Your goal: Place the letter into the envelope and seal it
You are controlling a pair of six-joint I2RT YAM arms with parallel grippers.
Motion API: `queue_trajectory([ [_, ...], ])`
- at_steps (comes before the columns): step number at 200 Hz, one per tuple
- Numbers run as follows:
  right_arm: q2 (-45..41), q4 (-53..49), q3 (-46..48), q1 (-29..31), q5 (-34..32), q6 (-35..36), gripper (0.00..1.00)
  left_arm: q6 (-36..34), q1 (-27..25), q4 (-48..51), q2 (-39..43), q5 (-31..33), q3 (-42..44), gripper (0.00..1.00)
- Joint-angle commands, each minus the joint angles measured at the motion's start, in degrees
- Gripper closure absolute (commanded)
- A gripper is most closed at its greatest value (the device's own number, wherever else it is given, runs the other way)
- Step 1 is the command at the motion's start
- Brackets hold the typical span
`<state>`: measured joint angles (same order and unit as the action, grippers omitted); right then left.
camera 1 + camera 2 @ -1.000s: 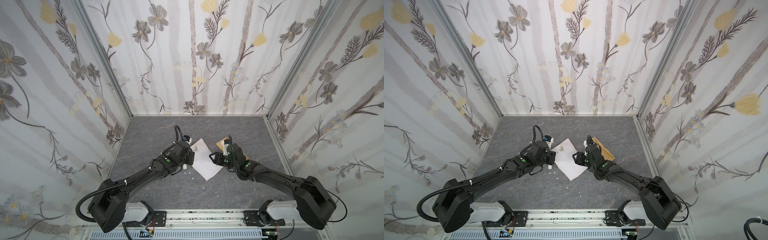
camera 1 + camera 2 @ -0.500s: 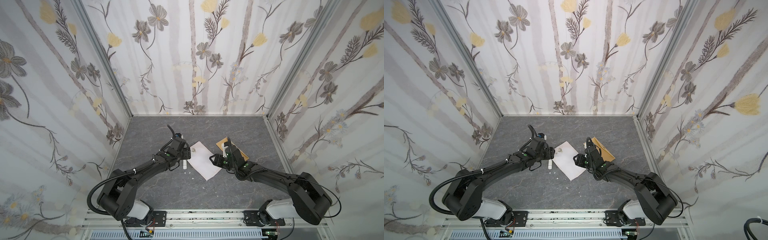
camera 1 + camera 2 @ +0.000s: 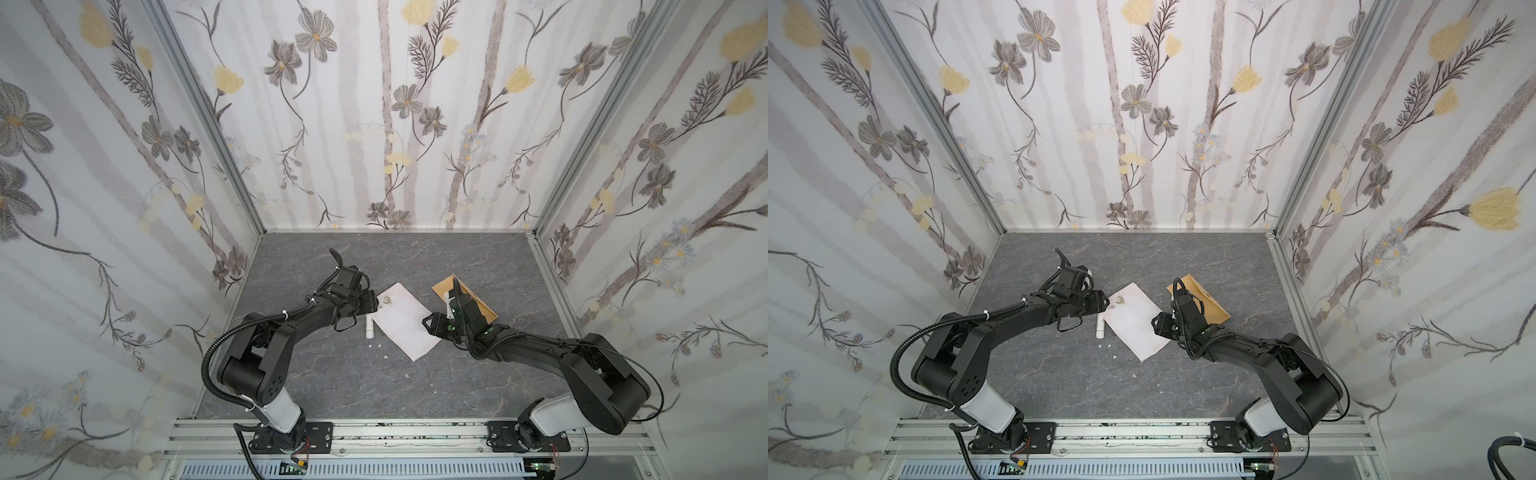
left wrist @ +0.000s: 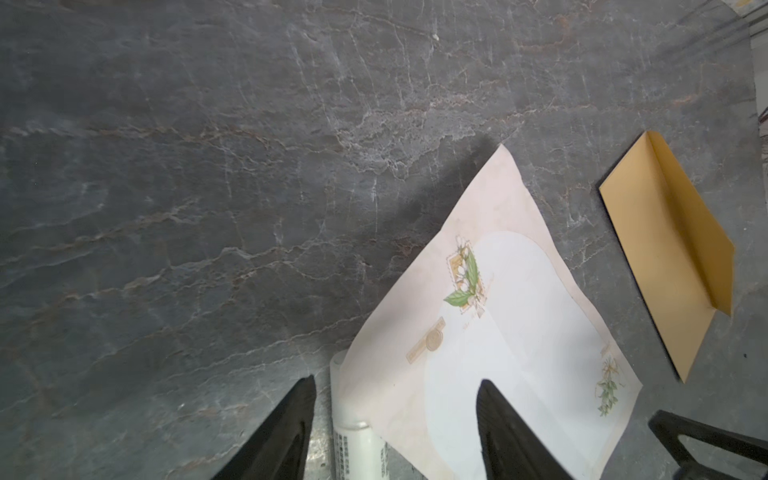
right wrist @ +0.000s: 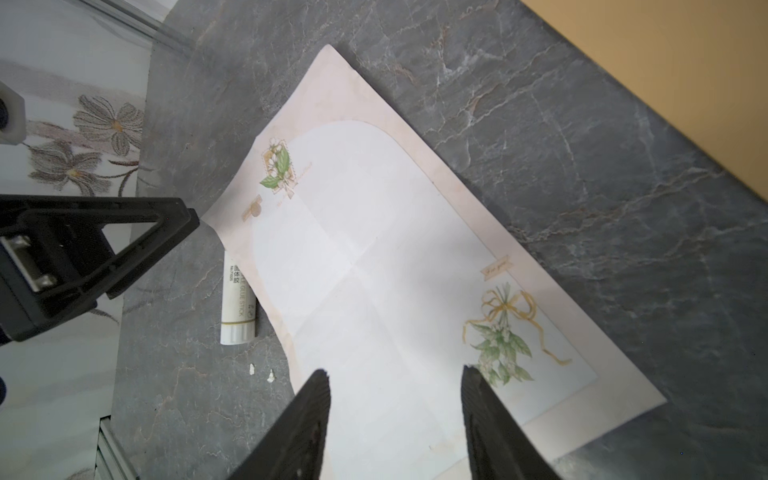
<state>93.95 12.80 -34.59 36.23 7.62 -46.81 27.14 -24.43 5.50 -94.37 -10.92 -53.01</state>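
- The table (image 3: pixel 374 386) is grey, veined stone; both arms are mounted at its near edge.
- The left arm (image 3: pixel 291 324) reaches from the near-left corner, with its elbow bent and its forearm low and stretched toward the middle.
- The right arm (image 3: pixel 540 349) mirrors it from the near-right corner, its forearm lying close over the table and pointing left and away.
- The letter (image 3: pixel 401 318) lies print side up near the table's middle, a little toward the far edge. Its long axis runs from far-left to near-right, with one flower print at each end.
- The envelope (image 3: pixel 442 286) lies between the letter and the right edge, apart from it and roughly parallel to it. A fold runs along its length, and the right wrist hides its middle in both top views.
- The left gripper (image 4: pixel 395 382) has its jaws spread and nothing pinched. It is at the letter's left long edge near the far end, straddling that edge and the glue stick's end.
- The right gripper (image 5: pixel 395 372) also has its jaws spread and empty, above the letter's near half by its right long edge.
- The glue stick (image 5: pixel 239 303) lies just left of the letter, with one end tucked under the paper's edge.
- White crumbs (image 5: pixel 262 372) lie near the stick, toward the near edge.
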Motion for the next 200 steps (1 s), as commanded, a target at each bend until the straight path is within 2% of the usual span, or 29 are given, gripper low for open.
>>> queue_trajectory([
  [1, 0.9, 3.1, 0.2, -0.2, 1.0, 0.4, 0.48, 0.5, 0.1, -2.2, -0.8, -4.2, -0.2, 0.46],
  [40, 1.6, 3.6, 0.0, -0.3, 1.3, 0.1, 0.49, 0.8, 0.3, -2.3, -1.2, -2.1, 0.4, 0.46],
  [75, 2.1, 3.7, 0.0, -0.3, 1.5, 0.1, 0.49, 0.8, 0.4, -2.3, -2.0, -3.1, -0.1, 0.41],
  [102, 2.7, 3.8, 0.0, -0.3, 1.6, 0.1, 0.5, 0.8, 0.4, -2.6, -2.9, -4.2, -0.3, 0.41],
  [200, 4.6, 4.6, -0.2, -0.3, 2.3, 0.0, 0.52, 0.2, 0.3, -4.0, -4.1, -7.3, -1.1, 0.71],
])
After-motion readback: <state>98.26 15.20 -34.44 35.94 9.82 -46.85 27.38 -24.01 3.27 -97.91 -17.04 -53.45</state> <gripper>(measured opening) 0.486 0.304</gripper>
